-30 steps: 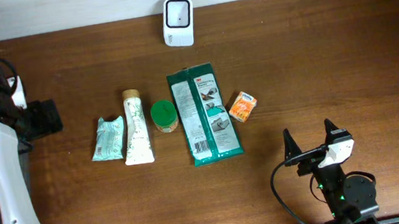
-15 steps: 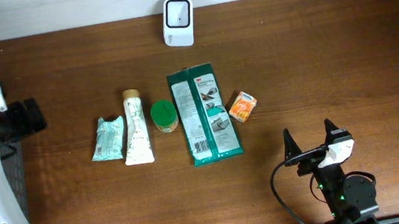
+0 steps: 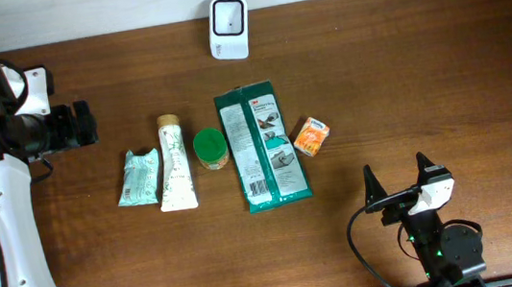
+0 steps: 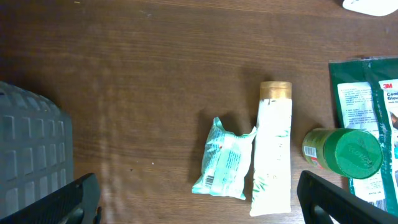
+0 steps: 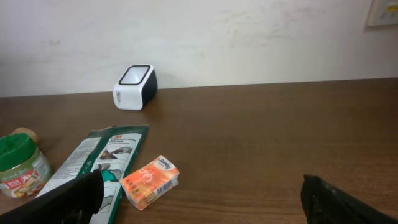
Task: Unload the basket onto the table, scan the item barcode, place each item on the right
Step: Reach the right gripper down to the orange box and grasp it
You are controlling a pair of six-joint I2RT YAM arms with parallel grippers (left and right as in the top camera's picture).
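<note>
The left arm has swung back in toward the row of goods since half a second ago, and the left gripper [image 3: 89,124] is now sitting left of the items with its jaws spread wide, holding nothing. The right gripper [image 3: 395,171] has not shifted. It is waiting near the front edge, and its claw is also standing fully apart and empty.

The brown wooden table [image 3: 421,67] is carrying everything. The green flat pack [image 3: 263,146] is lying lengthwise in the middle of it with its printed label facing up. Left of the pack, the white tube [image 3: 174,162] is lying with its tan cap pointing toward the wall. The teal packet [image 3: 139,176] is resting just beside the tube, touching its left side in the left wrist view.

The white scanner [image 3: 226,15] is standing at the far edge against the wall, well apart from all the goods. The green-lidded jar [image 3: 210,149] is sitting between the tube and the pack. The small orange box [image 3: 311,135] is lying just right of the pack.
</note>
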